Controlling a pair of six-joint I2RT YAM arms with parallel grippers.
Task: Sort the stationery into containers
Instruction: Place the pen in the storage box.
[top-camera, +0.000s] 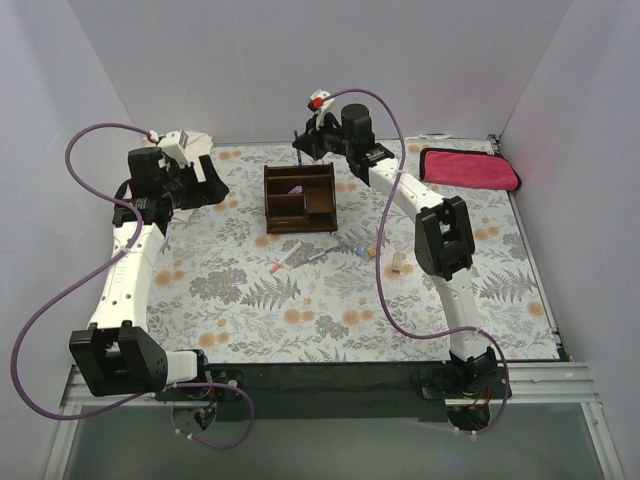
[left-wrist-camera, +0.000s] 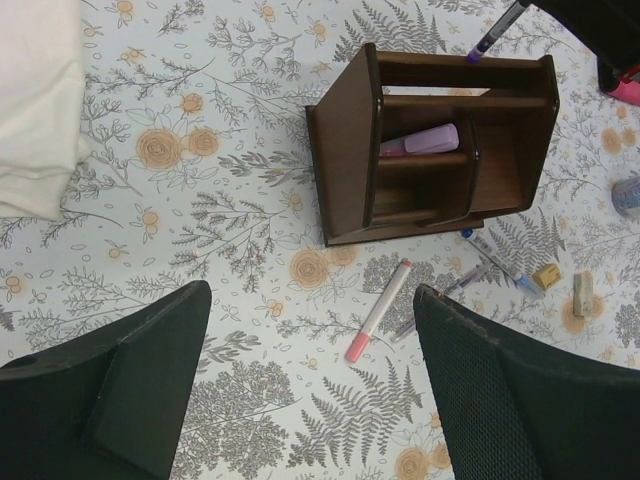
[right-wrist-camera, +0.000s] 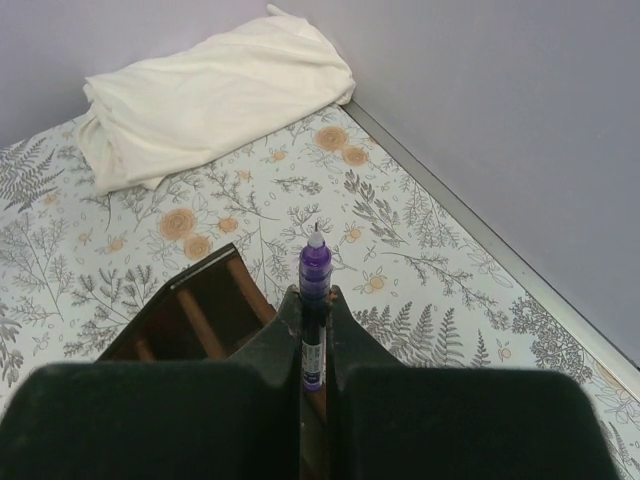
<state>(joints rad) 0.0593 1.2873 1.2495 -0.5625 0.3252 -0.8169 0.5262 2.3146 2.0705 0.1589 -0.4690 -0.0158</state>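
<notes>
**Q:** Right gripper (right-wrist-camera: 315, 300) state?
**A:** Fingers are seen clamped on a pen (right-wrist-camera: 315, 262). Its purple end is pointed away from the wrist, down toward the organizer (top-camera: 298, 198).

**Q:** Pen position?
**A:** It is held above the organizer's far edge. Whether it sits over a rear slot or just behind the wall cannot be told. No release has been made.

**Q:** Left gripper (left-wrist-camera: 310, 295)?
**A:** Jaws are spread wide and nothing is held. It is parked to the left, well apart from the organizer.

**Q:** Step in hand?
**A:** It is judged to be the placing of one pen. A lilac item (left-wrist-camera: 420, 140) is noted in a middle compartment.

**Q:** Items not yet sorted?
**A:** A pink-capped pen (left-wrist-camera: 378, 310), a grey pen (left-wrist-camera: 497, 260) and two tan blocks (left-wrist-camera: 546, 276) are seen loose on the table, just in front of the organizer.

**Q:** Next move?
**A:** The pen should be centred over a rear slot and lowered inside before the fingers are parted. If released at the wall, it would probably drop behind.
</notes>
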